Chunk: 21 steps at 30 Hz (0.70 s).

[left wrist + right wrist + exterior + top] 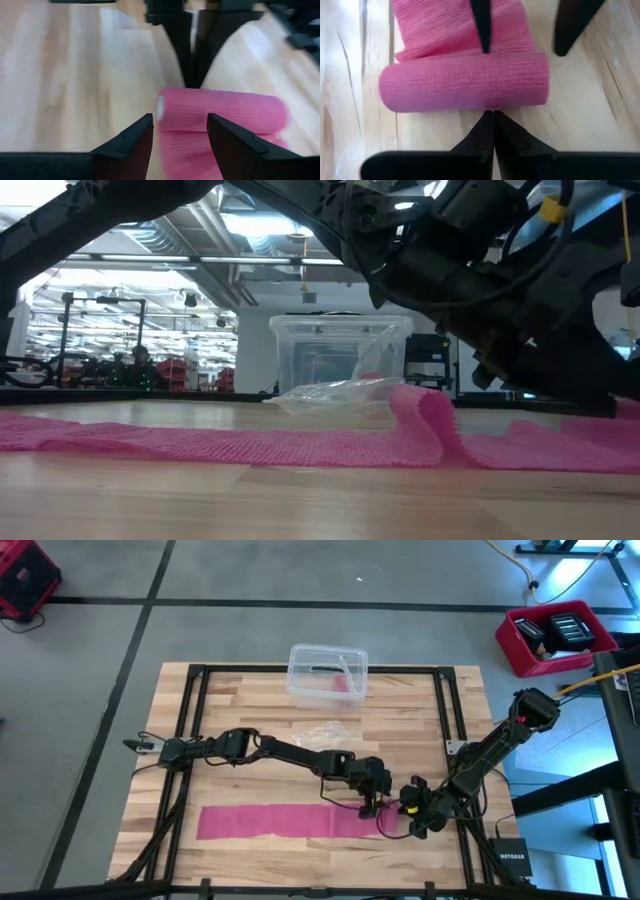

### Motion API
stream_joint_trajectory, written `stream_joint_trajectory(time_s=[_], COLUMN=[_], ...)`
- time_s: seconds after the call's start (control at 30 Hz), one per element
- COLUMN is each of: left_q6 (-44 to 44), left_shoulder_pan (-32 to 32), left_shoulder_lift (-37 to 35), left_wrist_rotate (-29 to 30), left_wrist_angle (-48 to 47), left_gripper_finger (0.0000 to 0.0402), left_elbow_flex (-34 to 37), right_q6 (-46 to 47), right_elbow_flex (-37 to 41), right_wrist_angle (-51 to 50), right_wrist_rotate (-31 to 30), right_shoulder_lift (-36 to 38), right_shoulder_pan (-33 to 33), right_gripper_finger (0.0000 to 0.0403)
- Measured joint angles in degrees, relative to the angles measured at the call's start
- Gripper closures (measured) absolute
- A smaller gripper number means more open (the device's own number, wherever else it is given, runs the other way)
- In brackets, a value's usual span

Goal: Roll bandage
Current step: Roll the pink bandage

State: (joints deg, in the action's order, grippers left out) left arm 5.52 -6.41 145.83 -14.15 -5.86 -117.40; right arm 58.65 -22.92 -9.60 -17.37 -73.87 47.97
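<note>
High view. One pink soft fabric bandage (275, 821), a long flat band whose long axis runs parallel to the near edge of the counter (240, 720), lying close to that edge. Its end toward the counter's right edge is rolled up between the two grippers. One left gripper (372, 802) at that rolled end, on the far side; one right gripper (412, 812) just beside it, toward the right edge. One clear plastic box (327, 673) at the middle of the far edge. One small clear plastic wrapper (328, 734) between box and bandage.

Low view. Bandage (200, 442) stretched flat across the counter, with one raised fold (425, 420) below the dark arms. Box (340, 352) and wrapper (335, 392) behind it.

Left wrist view. Left gripper (180, 131), fingers (134, 140) spread apart, one over the bandage by the roll (222, 111), the other out past the bandage's far edge; nothing clamped.

Right wrist view. Right gripper (492, 116), fingers pressed together with tips meeting against the side of the roll (465, 80), nothing pinched between them. Roll: one short pink cylinder of woven weave, its axis crosswise to the flat strip trailing from it.
</note>
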Motion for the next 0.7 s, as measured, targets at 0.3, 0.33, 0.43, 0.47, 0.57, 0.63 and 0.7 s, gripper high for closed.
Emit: stream_joint_trajectory(time_s=[0.3, 0.33, 0.43, 0.47, 0.57, 0.63, 0.7], left_q6=[-1.4, -1.4, -1.4, -1.4, -1.4, -1.2, -1.3], left_shoulder_pan=[-0.8, -0.8, -0.8, -0.8, -0.9, -1.1, -1.4], left_shoulder_lift=[0.2, 0.2, 0.2, 0.2, 0.2, 0.2, 0.2], left_wrist_rotate=[-0.5, -0.5, -0.5, -0.5, -0.9, -1.0, -1.1], left_wrist_angle=[3.9, 3.6, 1.5, 0.6, -1.4, -2.0, -2.3], left_gripper_finger=[0.0225, 0.0225, 0.0225, 0.0225, 0.0225, 0.0225, 0.0225], left_elbow_flex=[0.0, 0.0, 0.0, 0.0, 0.0, 0.0, 0.0], right_q6=[0.0, 0.1, 1.3, 1.4, 2.9, 4.0, 4.4], right_elbow_flex=[0.0, 0.0, 0.0, 0.0, 0.0, 0.0, 0.0], right_wrist_angle=[2.3, 2.0, 1.1, 0.7, -1.9, -3.0, -3.0], right_wrist_rotate=[-1.1, -1.3, -2.1, -2.3, -2.6, -2.7, -3.1], right_shoulder_lift=[0.0, 0.0, 0.0, 0.0, 0.1, 0.1, 0.1], right_shoulder_pan=[0.1, 0.1, 0.1, 0.1, 0.0, 0.0, 0.0], right_gripper_finger=[0.0393, 0.0393, 0.0393, 0.0393, 0.0393, 0.0393, 0.0393])
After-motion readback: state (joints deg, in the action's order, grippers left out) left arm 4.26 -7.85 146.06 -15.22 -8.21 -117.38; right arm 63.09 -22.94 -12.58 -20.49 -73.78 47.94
